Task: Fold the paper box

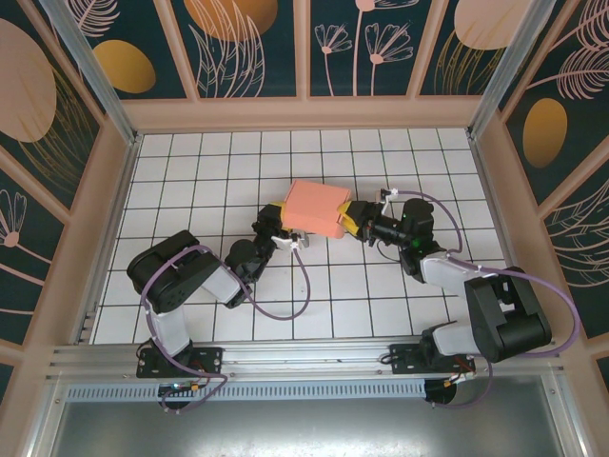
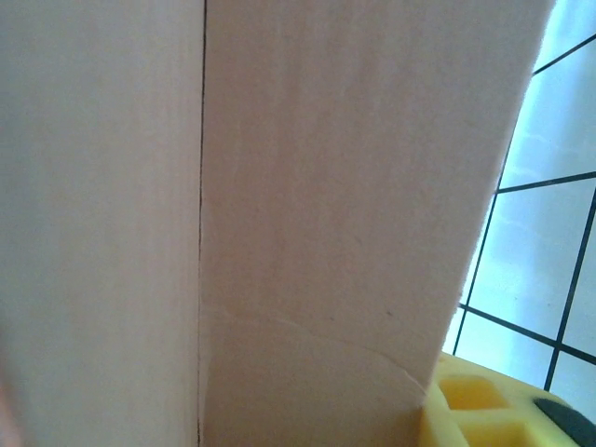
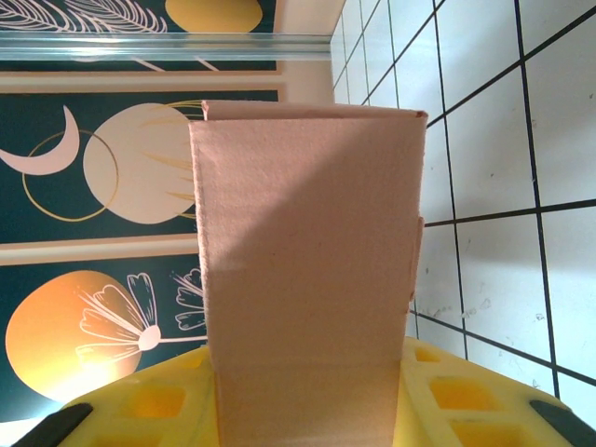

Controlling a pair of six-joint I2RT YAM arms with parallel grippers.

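The salmon-pink paper box (image 1: 316,208) is a small closed-looking rectangular box held above the middle of the grid table, between both arms. My right gripper (image 1: 350,221) grips its right end. In the right wrist view the box (image 3: 307,261) stands between the yellow fingers (image 3: 158,400), which touch both of its sides, so the right gripper (image 3: 307,396) is shut on it. My left gripper (image 1: 285,233) sits at the box's near left corner. In the left wrist view the cardboard (image 2: 326,186) is very close, with one yellow finger (image 2: 466,410) against its right edge and the other finger hidden.
White tiles with black grid lines (image 1: 381,305) cover the table. Patterned walls (image 1: 257,38) enclose it on three sides, and a metal rail (image 1: 304,357) runs along the near edge. Purple cables (image 1: 285,309) trail from both arms.
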